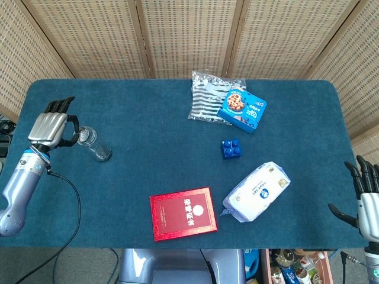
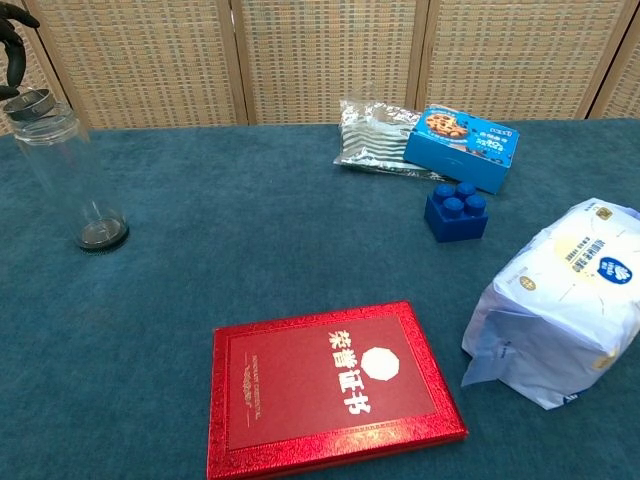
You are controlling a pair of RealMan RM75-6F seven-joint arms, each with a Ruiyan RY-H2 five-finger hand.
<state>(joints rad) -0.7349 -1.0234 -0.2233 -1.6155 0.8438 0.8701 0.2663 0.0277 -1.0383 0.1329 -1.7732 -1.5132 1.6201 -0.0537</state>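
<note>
Standing near the table's [image 1: 148,106] left edge, glass bottle [image 1: 95,145].

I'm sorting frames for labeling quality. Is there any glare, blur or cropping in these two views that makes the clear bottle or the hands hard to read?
Head view: even light, sharp; the clear bottle is see-through and faint against the table; right hand sits at the frame edge. Chest view: bottle sharp with slight glints; left hand cropped at the corner.
</note>
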